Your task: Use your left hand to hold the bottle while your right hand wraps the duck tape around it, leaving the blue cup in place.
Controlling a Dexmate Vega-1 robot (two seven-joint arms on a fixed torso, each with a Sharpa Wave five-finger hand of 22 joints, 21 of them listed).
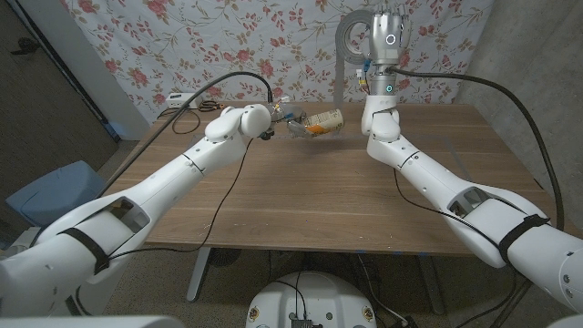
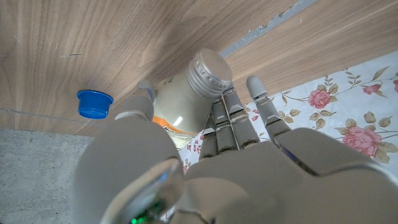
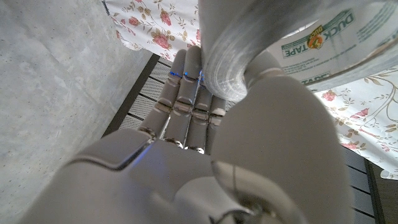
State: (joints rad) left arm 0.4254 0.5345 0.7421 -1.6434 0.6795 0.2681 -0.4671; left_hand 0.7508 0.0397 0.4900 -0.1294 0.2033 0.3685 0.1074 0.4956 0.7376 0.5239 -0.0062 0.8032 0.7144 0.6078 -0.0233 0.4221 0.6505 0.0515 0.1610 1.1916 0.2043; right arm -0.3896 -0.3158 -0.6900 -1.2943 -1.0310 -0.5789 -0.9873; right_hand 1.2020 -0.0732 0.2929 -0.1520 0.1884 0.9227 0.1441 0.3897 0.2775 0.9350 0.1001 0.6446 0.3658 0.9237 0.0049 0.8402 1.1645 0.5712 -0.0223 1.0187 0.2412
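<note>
The left hand (image 1: 276, 117) grips a cream-coloured bottle (image 1: 321, 123) and holds it lifted off the wooden table (image 1: 301, 200), above the far middle of the tabletop, lying roughly on its side with an orange band visible on its body. In the left wrist view the same left hand (image 2: 236, 155) has its fingers (image 2: 229, 118) along one side of the bottle (image 2: 180, 99) and the thumb against the other, and the silver screw cap (image 2: 209, 70) points away from the palm. A blue cup (image 2: 94, 104), small and low, stands on the table beyond the bottle, apart from both the bottle and the hand. The right hand (image 1: 390, 27) is raised high above the far right part of the table, forearm upright, and holds a grey roll of duck tape (image 1: 351, 38) beside it, well above the bottle and not touching it. In the right wrist view the right hand (image 3: 205, 112) has the thumb inside the roll's (image 3: 236, 43) core hole, with fingers (image 3: 183, 93) extended behind it; the roll's printed inner core label (image 3: 323, 43) faces the camera. A floral-patterned backdrop (image 1: 228, 36) hangs behind the table. A white power strip (image 1: 180, 100) with dark cables lies at the far left corner of the table.
</note>
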